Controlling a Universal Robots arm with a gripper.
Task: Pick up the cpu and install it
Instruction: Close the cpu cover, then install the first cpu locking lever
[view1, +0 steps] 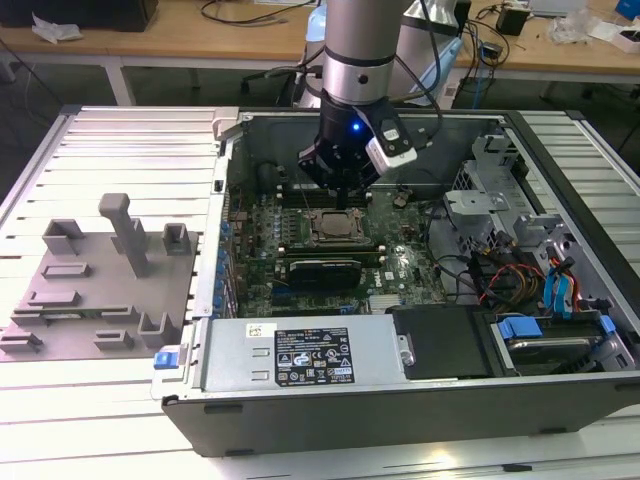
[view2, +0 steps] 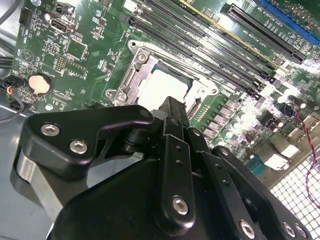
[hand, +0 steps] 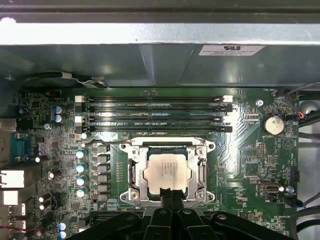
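Observation:
The cpu (hand: 167, 170), a pale silver square, lies flat inside the metal-framed socket (hand: 134, 172) on the green motherboard (hand: 250, 165). In the second wrist view the cpu (view2: 162, 87) shows just past the black fingertips. My gripper (hand: 170, 194) hangs close over the cpu's near edge, fingers pressed together with nothing between them. In the exterior view the gripper (view1: 345, 195) stands inside the open computer case, right above the socket and cpu (view1: 335, 228).
Memory slots (hand: 155, 115) run beside the socket, near the case wall (hand: 150, 60). A power supply (view1: 300, 355), drive cage (view1: 500, 200) and loose cables (view1: 520, 270) crowd the case. A grey fixture plate with upright blocks (view1: 90, 290) lies at the exterior view's left.

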